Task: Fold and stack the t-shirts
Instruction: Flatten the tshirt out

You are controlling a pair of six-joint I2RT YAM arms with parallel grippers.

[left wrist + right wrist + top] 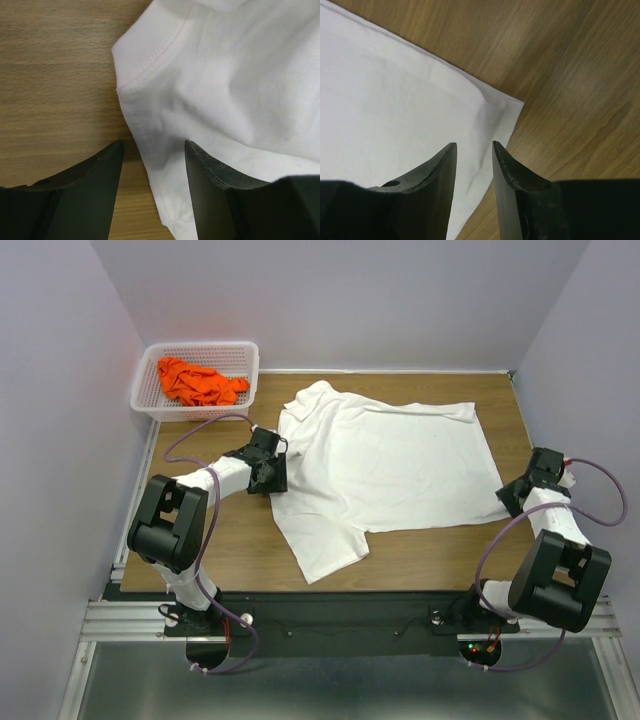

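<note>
Now | my left jaws: apart, straddling white shirt [400, 465] left edge | my right jaws: apart, over its near-right corner

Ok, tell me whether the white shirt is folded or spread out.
Spread out: the white shirt lies flat on the table, sleeves extended, no fold made yet.

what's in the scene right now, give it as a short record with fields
white shirt: spread on the table, not folded
orange shirt: crumpled in the basket, far left corner
left fingers: apart, at the white shirt's left edge
right fingers: apart with a narrower gap, over its near right corner
</note>
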